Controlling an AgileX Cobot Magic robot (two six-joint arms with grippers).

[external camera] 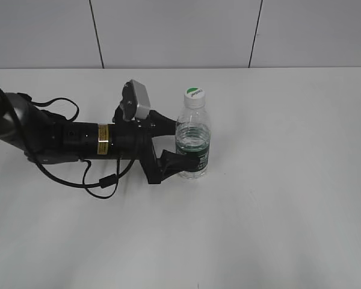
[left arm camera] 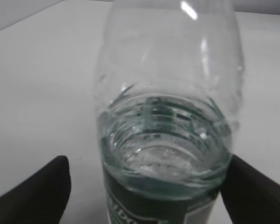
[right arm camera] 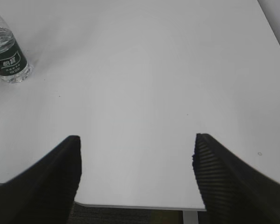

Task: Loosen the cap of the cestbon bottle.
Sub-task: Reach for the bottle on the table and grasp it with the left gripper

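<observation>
The cestbon bottle stands upright just right of the centre of the exterior frame, on the white worktop, with its cap on top and untouched. The left hand reaches in from the left edge of that frame and straddles the bottle at label height, one finger behind it and one in front. In the left wrist view the bottle fills the middle of the frame, and the two dark fingertips sit at the lower corners; the right one seems to be at the bottle's side while the left one shows a gap of worktop. So this hand is spread around the bottle and not yet pinching it.

The right hand is not seen in the exterior frame. Its own view shows both fingers wide apart at the bottom of the frame over bare worktop, holding nothing, with the bottle small in the upper left corner, well apart from it.

The step in hand looks like bracing the bottle body. Next, the left hand probably needs to squeeze firmly on the label band without crushing the thin plastic. Then the right hand must travel over, come down above the cap, grip it squarely and twist.
</observation>
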